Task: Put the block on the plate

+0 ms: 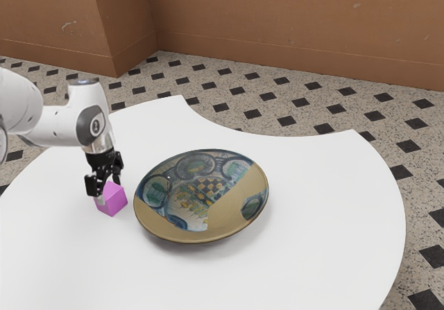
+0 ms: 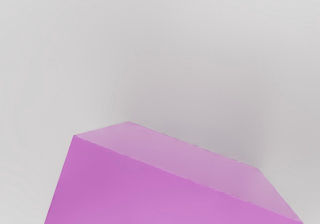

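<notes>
Exterior view: hand (image 1: 109, 190) points down, slightly tilted, just off the plate (image 1: 234, 204) toward the exterior view's left; fingers parted astride the block (image 1: 113, 202), ungripped, on the bench (image 1: 319, 199) beside the plate. Wrist view: block close beneath, askew to the hand.

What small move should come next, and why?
Probably secure the grip on the magenta block before lifting: the gripper is down at it, though I can't tell whether it grips, and the block is beside the painted plate, not on it.
</notes>
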